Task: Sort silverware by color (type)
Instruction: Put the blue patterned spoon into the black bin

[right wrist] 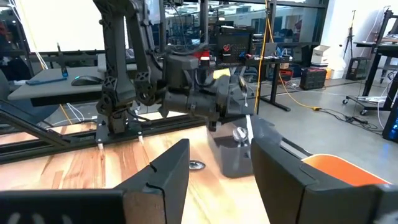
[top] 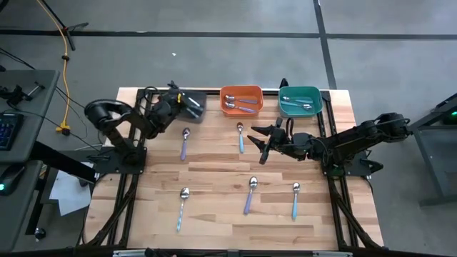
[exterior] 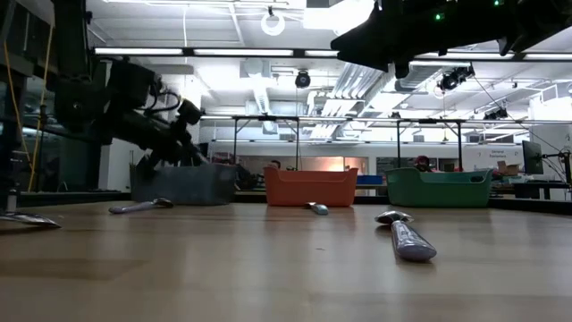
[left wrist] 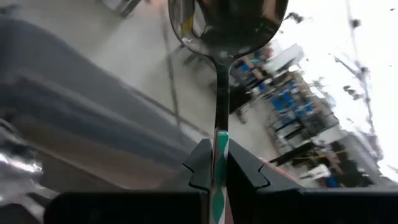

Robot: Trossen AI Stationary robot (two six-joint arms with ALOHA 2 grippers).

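My left gripper is over the grey bin at the table's far left, shut on a spoon with a shiny bowl and a pale handle. From the right wrist view that spoon is over the grey bin. My right gripper hangs open above the table middle, beside a blue-handled spoon that lies flat. Other spoons lie flat: lavender, light blue, lavender, light blue. My left gripper pinches the spoon's handle between its two fingers, just behind the metal neck. The spoon runs along the fingers and sticks out past them, bowl foremost. It is lifted clear, above the grey bin.
The orange bin and the teal bin stand along the far edge, each with spoons inside. Something shiny lies in the grey bin. Arm bases stand at the table's left and right edges; bare wood lies along the near edge.
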